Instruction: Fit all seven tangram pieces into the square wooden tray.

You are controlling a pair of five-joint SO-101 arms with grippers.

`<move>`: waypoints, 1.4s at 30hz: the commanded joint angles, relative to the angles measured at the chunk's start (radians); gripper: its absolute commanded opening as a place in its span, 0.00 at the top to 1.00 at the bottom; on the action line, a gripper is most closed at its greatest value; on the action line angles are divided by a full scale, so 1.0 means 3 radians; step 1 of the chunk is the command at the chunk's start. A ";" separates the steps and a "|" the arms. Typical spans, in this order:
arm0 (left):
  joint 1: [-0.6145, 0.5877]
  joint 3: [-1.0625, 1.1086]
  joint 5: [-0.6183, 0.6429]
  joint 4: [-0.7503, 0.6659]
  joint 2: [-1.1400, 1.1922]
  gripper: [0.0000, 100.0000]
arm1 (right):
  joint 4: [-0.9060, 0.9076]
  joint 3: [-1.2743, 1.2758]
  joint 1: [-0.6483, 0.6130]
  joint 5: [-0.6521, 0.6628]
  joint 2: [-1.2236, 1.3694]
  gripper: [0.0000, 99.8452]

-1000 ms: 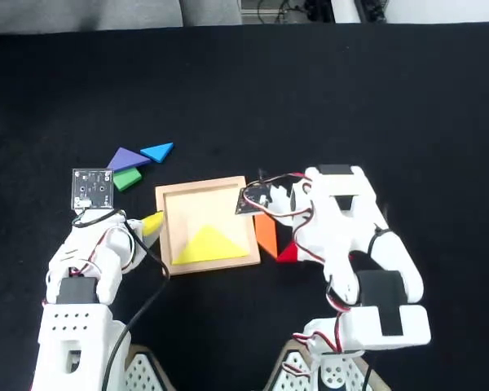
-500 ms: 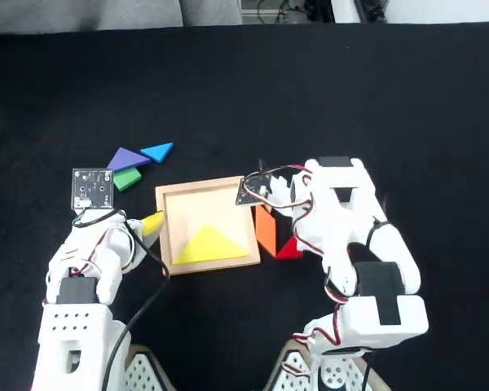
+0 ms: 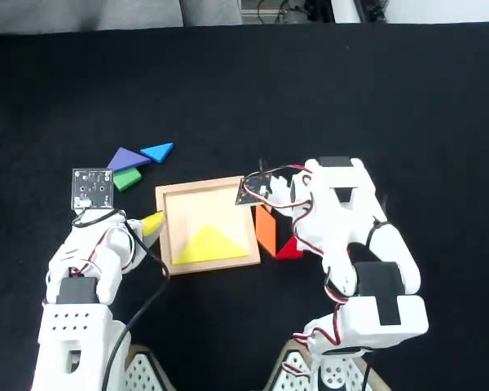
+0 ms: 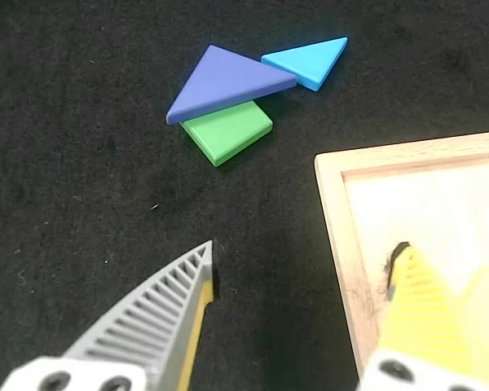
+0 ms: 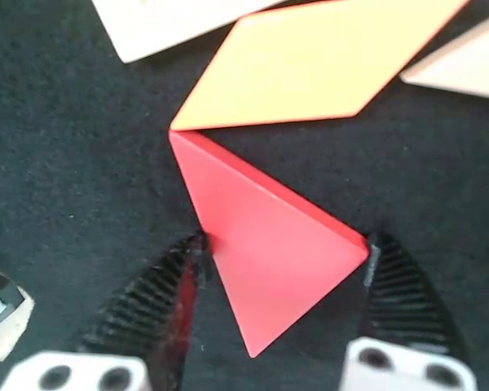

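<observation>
Clamping red triangle [image 5: 269, 269] between right gripper [image 5: 284, 244] fingers [image 5: 175, 301]: one on a flat side, the other at a corner. Looks like a grip, but shallow. Lying flat on black table [image 3: 407, 98], just beside the wooden tray [image 3: 204, 185] right rim near its near corner, tip touching orange parallelogram [image 5: 318, 65].

Best done: squeeze firm, since a corner hold could let it twist. Lift straight up clear of the rim, avoid dragging the parallelogram, lower flat onto bare tray floor beyond yellow triangle [image 3: 209, 243].

Thick flat red block, smooth faces, sharp corners.

Spread wide and holding nothing at left gripper [image 4: 303, 257], straddling the tray's left rim. Off the tray's far left corner: purple triangle [image 4: 224, 81] overlapping green square [image 4: 228, 130], touching blue triangle [image 4: 310, 59].
</observation>
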 commanded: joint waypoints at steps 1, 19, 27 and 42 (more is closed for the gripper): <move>0.0008 -0.0013 -0.0020 -0.0051 0.0005 0.66 | 0.0102 0.0003 -0.0031 0.0020 -0.0146 0.69; 0.0008 -0.0008 -0.0020 -0.0041 0.0005 0.66 | -0.0501 0.0754 -0.0031 0.0031 -0.0703 0.66; 0.0008 -0.0008 -0.0020 -0.0036 0.0005 0.66 | -0.0614 0.0749 0.0113 0.0031 -0.0693 0.66; 0.0008 -0.0008 -0.0020 -0.0036 0.0005 0.66 | -0.0675 0.0749 0.0128 0.0031 -0.0693 0.67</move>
